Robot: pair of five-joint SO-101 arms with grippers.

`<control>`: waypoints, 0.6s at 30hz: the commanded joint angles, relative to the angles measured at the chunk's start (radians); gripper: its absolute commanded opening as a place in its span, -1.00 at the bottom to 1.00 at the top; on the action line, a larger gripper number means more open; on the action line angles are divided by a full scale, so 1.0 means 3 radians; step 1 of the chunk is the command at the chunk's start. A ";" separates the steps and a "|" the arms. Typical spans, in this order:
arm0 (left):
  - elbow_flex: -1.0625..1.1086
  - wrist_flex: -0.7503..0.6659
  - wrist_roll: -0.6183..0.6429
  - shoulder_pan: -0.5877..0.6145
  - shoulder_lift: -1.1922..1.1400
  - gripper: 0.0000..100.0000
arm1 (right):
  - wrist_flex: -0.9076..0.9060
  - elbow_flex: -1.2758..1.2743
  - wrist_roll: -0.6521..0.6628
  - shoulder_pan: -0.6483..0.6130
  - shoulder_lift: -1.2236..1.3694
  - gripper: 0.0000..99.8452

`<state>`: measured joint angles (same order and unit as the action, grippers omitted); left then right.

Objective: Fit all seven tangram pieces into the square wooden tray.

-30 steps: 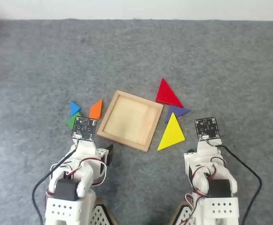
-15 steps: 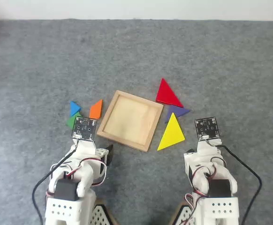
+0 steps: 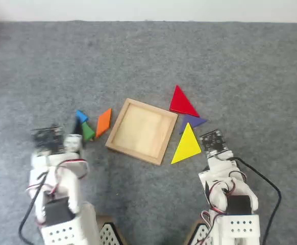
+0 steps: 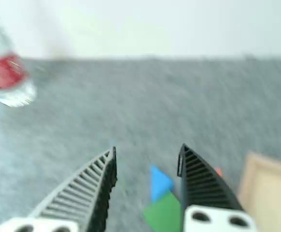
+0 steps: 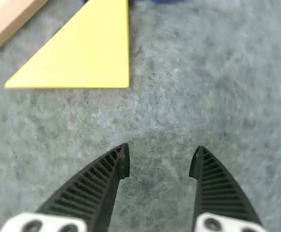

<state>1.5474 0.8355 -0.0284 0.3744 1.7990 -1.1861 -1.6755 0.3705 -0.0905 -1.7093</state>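
The square wooden tray (image 3: 117, 146) lies mid-table with nothing in it; its corner (image 4: 268, 183) shows in the left wrist view. Left of it lie a blue piece (image 3: 81, 117) (image 4: 160, 182), a green piece (image 3: 89, 131) (image 4: 165, 214) and an orange piece (image 3: 104, 122) (image 4: 219, 171). Right of it lie a red triangle (image 3: 181, 102), a purple piece (image 3: 191, 122) and a yellow triangle (image 3: 186, 144) (image 5: 85, 55). My left gripper (image 4: 147, 165) is open, just short of the blue and green pieces. My right gripper (image 5: 160, 162) is open over bare carpet near the yellow triangle.
Grey carpet covers the table. A bottle with a red label (image 4: 7, 79) stands far off at the carpet's back edge. The left arm's camera board (image 3: 48, 138) sits left of the small pieces, the right arm's board (image 3: 213, 142) beside the yellow triangle.
The left arm swung left, off the green piece it covered, so the green and orange pieces show fully. The right arm turned slightly towards the yellow triangle.
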 commanded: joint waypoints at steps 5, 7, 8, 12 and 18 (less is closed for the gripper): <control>-0.1210 0.0522 0.0082 0.0107 -0.0542 -0.59 | -0.0110 -0.0041 0.0573 0.0028 -0.0059 -0.58; -0.1660 0.0711 0.0000 -0.0020 -0.1135 -0.59 | -0.0115 -0.0041 0.0578 0.0028 -0.0059 -0.58; -0.1915 0.0859 -0.0036 -0.0082 -0.1524 -0.59 | -0.0115 -0.0041 0.0583 0.0028 -0.0059 -0.58; -0.2713 0.1529 -0.0123 -0.0276 -0.3294 -0.59 | -0.0090 -0.0041 0.0588 0.0033 -0.0059 -0.58; -0.3035 0.1258 0.0107 -0.0225 -0.4700 -0.54 | 0.0294 0.0425 0.0762 0.0095 -0.0023 -0.58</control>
<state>0.7066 1.2789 -0.0345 0.2977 0.6345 -1.1523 -1.6740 0.5577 -0.0905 -1.7093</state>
